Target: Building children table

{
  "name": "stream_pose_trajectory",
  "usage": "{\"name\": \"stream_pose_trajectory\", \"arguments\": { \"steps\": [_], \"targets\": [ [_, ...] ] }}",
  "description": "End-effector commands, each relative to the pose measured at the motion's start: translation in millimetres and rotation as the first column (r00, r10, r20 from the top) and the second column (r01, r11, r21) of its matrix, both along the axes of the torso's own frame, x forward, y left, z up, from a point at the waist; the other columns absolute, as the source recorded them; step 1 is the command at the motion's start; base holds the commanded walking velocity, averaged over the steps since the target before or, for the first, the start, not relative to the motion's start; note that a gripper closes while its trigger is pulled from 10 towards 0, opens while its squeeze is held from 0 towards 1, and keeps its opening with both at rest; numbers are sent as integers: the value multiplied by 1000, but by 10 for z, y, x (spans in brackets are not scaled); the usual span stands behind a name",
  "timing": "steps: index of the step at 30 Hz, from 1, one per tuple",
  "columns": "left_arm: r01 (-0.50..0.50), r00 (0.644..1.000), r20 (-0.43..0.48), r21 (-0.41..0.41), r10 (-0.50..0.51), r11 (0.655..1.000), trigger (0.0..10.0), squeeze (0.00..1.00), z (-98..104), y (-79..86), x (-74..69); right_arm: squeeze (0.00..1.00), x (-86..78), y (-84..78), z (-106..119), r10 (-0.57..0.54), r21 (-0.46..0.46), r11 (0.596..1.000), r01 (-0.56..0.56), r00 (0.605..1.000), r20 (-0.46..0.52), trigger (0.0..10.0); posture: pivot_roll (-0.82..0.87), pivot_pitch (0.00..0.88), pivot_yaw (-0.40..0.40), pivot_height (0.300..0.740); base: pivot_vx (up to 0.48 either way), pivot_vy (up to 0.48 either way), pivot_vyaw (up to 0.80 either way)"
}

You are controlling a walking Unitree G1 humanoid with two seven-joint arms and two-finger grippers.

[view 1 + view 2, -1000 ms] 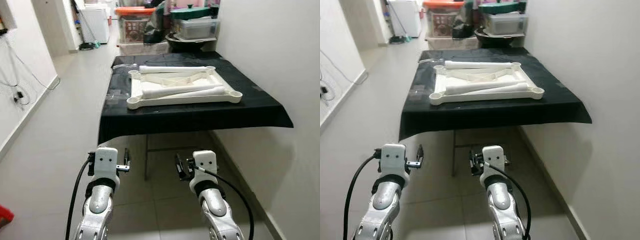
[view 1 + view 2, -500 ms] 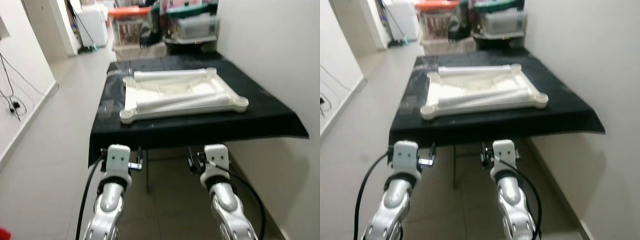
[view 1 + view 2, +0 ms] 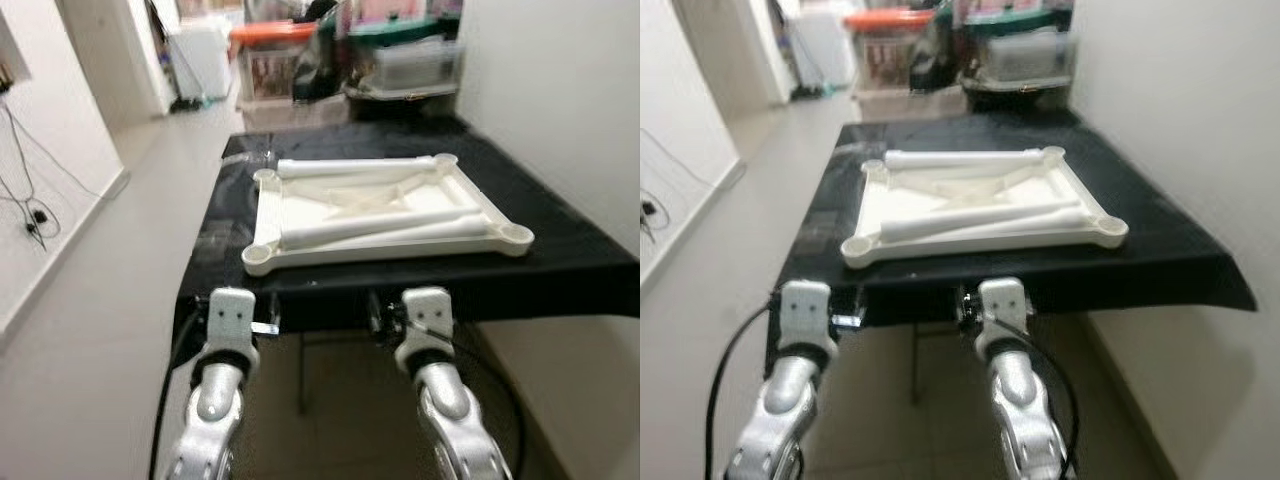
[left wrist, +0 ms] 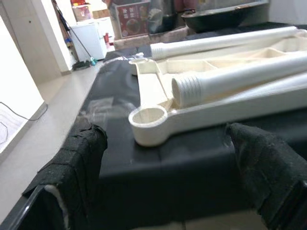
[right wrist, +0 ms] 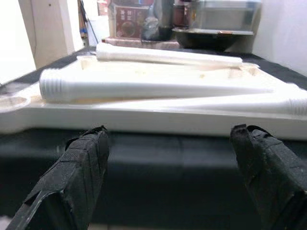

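Approach | white tabletop (image 3: 300,250) lies upside down mid-frame on the black-draped table (image 3: 560,270), loose legs (image 3: 380,228) on it | left gripper (image 4: 163,177) and right gripper (image 5: 168,177) both spread wide, at the near edge, holding nothing | I'd move both forward over the cloth edge first; then reach one leg by its threaded end

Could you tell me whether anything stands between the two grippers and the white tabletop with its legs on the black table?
Nothing visible does. The left gripper and right gripper are open, at the near edge of the black table. The white tabletop lies upside down just beyond that edge, its loose legs lying inside it.
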State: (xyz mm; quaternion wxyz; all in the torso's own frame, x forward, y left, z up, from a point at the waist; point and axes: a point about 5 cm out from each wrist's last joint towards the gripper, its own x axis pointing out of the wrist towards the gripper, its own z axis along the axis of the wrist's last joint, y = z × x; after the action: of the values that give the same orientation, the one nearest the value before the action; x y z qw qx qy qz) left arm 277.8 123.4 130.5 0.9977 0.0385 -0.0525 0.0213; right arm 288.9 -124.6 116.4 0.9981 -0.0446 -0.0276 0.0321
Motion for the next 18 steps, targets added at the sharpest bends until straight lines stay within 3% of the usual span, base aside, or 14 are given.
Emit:
{"name": "stream_pose_trajectory", "arguments": {
  "steps": [1, 11, 16, 18],
  "targets": [
    [-30, 1000, -1, 24, 30, 999, 10000, 0, -7, 123, 13, 0, 3, 62, 10, 15, 20, 1000, -15, 1000, 4, 10000, -1, 0, 14, 740, 337, 0, 0],
    [-31, 999, 25, 60, 30, 998, 10000, 0, 47, 159, 29, 0, 39, -1, 52, -6, 6, 1000, 6, 1000, 26, 10000, 9, 0, 8, 740, 339, 0, 0],
    [-28, 998, 57, 74, 24, 997, 10000, 0, 137, 170, 58, 0, 186, -269, 229, -97, 4, 995, 97, 991, 88, 10000, 8, 0, 14, 740, 328, 0, 0],
    [-28, 998, 57, 74, 24, 997, 10000, 0, 137, 170, 58, 0, 186, -269, 229, -97, 4, 995, 97, 991, 88, 10000, 8, 0, 14, 740, 304, 0, 0]
  ]
}}
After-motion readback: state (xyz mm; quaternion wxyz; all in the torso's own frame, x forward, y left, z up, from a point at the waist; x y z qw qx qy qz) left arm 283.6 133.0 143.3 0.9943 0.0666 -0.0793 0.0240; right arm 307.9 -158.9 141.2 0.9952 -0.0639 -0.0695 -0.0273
